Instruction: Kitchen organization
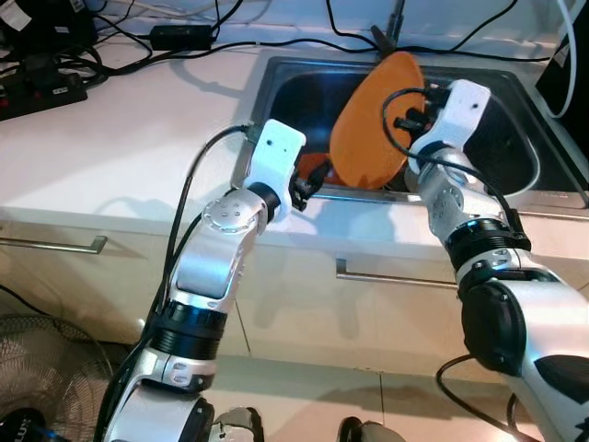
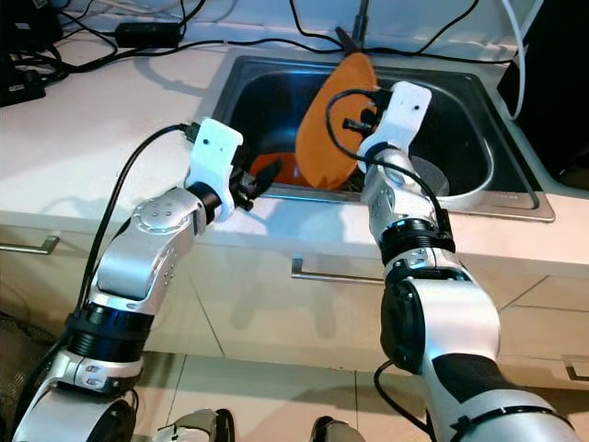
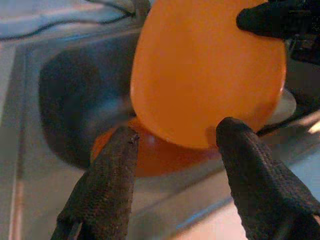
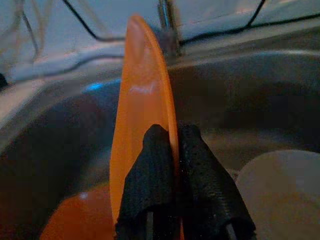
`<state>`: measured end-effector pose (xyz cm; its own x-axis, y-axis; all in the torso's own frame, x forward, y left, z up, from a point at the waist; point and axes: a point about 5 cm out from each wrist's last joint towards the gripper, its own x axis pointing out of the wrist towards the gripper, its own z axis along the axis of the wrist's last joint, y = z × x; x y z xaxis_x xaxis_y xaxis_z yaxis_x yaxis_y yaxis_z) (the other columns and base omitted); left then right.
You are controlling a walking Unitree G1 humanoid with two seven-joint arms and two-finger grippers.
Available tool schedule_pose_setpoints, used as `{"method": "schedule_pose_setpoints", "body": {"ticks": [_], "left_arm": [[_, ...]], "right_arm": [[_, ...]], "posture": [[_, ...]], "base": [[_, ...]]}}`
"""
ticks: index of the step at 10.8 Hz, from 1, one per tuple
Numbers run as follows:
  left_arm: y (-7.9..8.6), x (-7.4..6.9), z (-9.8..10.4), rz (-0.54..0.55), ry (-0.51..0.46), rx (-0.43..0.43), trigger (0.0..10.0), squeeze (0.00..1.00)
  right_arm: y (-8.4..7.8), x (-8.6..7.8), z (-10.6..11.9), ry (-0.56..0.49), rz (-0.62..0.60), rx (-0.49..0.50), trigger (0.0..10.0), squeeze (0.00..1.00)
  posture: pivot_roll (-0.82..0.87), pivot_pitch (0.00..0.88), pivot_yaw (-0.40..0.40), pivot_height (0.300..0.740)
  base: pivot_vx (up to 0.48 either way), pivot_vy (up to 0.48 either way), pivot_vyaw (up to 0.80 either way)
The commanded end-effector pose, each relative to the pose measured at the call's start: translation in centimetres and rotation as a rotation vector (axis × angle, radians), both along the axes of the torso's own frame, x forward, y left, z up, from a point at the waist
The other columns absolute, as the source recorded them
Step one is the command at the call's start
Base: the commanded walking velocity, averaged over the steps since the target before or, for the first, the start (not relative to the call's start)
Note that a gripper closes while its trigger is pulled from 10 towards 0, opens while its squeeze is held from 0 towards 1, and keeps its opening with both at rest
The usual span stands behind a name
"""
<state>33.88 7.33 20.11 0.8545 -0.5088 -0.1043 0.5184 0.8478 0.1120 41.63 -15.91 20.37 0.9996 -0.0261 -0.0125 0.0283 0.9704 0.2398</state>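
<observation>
My right gripper is pinched tight on the rim of an orange plate. I hold the plate up on its edge, over the sink. My left gripper has its two fingers spread wide. It is near the front edge of the sink, and the plate hangs just in front of it, not touching it.

Under the plate, down in the sink, lies a second orange dish. It sits just past my left gripper's fingertips. Beside my right gripper, lower in the sink, is a pale round dish. I cannot tell if it is a bowl or a plate.

I think the job has only just got going. One plate is in my grip, but it has not been put away anywhere. The other orange dish and the pale dish are not picked up yet. The white surface next to the sink has black cables at the back, far from both grippers.
</observation>
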Motion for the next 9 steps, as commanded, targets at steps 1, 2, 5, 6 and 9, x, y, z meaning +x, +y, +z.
{"method": "schedule_pose_setpoints", "body": {"ticks": [1, 2, 5, 6, 9], "left_arm": [[0.1, -0.4, -0.6, -0.005, 0.047, 0.006, 10.0, 0.00], [0.2, -0.6, -0.8, 0.006, 0.077, 0.002, 10.0, 0.00], [-0.1, -1.1, -0.9, 0.007, 0.105, -0.007, 10.0, 0.00], [0.0, -1.2, -0.8, 0.010, 0.112, -0.008, 10.0, 0.00], [-0.1, -1.3, -0.9, 0.005, 0.131, -0.001, 10.0, 0.00]], "right_arm": [[-0.5, 0.3, 1.3, -0.029, -0.010, -0.043, 10.0, 0.00], [-0.9, 0.3, 0.8, 0.008, -0.031, -0.067, 10.0, 0.00], [-1.2, 0.3, 0.8, 0.031, -0.048, -0.081, 10.0, 0.00], [-1.3, 0.3, 0.6, 0.038, -0.050, -0.080, 10.0, 0.00], [-1.4, 0.2, -0.2, 0.076, -0.061, -0.074, 10.0, 0.00]], "posture": [[0.14, 0.075, -0.002, 0.740], [0.15, 0.075, -0.005, 0.740], [0.16, 0.076, -0.006, 0.740], [0.16, 0.075, -0.005, 0.740], [0.17, 0.080, -0.005, 0.740]], "base": [[0.000, 0.000, 0.00], [0.000, 0.000, 0.00], [0.000, 0.000, 0.00], [0.000, 0.000, 0.00], [0.000, 0.000, 0.00]]}}
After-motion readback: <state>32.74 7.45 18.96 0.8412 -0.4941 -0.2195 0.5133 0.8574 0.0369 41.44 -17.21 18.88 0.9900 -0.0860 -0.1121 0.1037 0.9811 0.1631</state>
